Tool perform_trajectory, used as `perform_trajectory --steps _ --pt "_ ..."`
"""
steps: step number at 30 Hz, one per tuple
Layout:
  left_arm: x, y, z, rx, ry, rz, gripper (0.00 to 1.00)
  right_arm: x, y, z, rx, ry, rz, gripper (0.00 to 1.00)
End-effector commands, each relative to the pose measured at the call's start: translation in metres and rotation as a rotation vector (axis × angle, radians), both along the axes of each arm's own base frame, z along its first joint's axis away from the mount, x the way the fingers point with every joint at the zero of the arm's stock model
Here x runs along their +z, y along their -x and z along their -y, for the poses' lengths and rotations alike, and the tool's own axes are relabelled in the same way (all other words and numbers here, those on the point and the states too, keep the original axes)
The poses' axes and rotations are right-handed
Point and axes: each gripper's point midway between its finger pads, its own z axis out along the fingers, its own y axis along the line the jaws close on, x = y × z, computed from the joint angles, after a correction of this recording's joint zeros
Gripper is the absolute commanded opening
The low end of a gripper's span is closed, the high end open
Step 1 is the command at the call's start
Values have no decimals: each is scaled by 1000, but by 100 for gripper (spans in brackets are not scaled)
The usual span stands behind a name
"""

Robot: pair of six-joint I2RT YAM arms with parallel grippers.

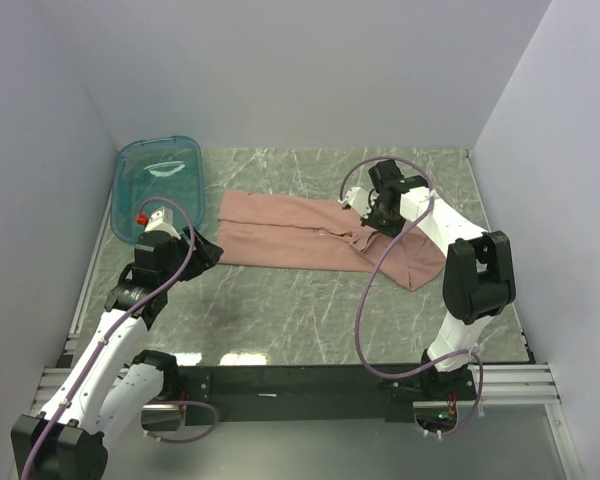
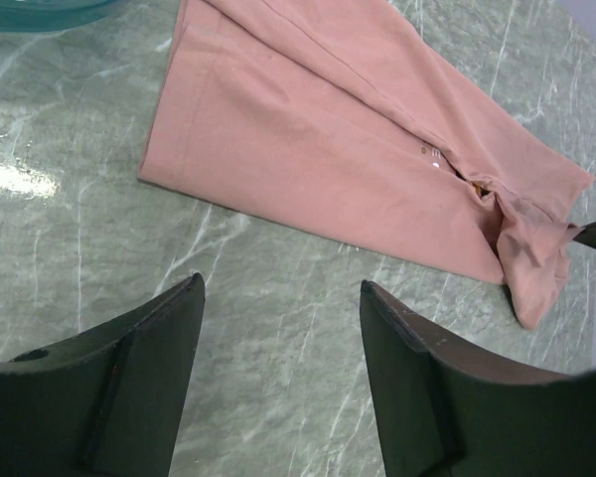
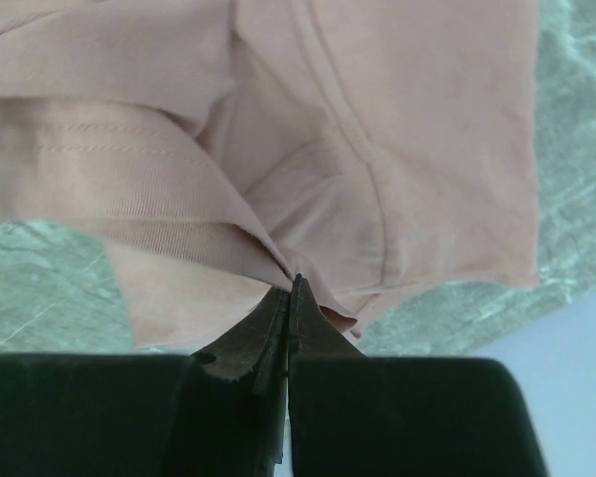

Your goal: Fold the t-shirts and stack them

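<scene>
The pink t-shirt (image 1: pixel 300 240) lies folded lengthwise on the table (image 1: pixel 280 310). The right gripper (image 3: pixel 290 290) pinches its bunched edge, perhaps a sleeve. The left gripper (image 2: pixel 280 288) hangs spread and empty nearby.

Left arm (image 1: pixel 105 352), right arm (image 1: pixel 435 220): white shells, black joints. Lilac cable (image 1: pixel 359 320) along each. Red cap (image 1: pixel 140 217) on left wrist. End effector fingers (image 2: pixel 119 388) black, wedge-shaped.
</scene>
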Motion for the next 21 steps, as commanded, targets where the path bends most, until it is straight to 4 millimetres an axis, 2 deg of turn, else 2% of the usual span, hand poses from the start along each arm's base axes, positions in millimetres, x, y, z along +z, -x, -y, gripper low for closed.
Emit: perform_trajectory --steps 1,4,14,21 --pt "10 -5 3 -11 15 45 69 13 -20 7 -67 28 94 0" --pt "10 -4 2 -10 10 45 69 18 -33 11 -110 31 120 0" --pt "9 -4 2 -10 10 45 69 45 -64 5 -130 22 201 0" --pt "8 -4 2 -7 9 45 69 38 -79 5 -128 67 211 0"
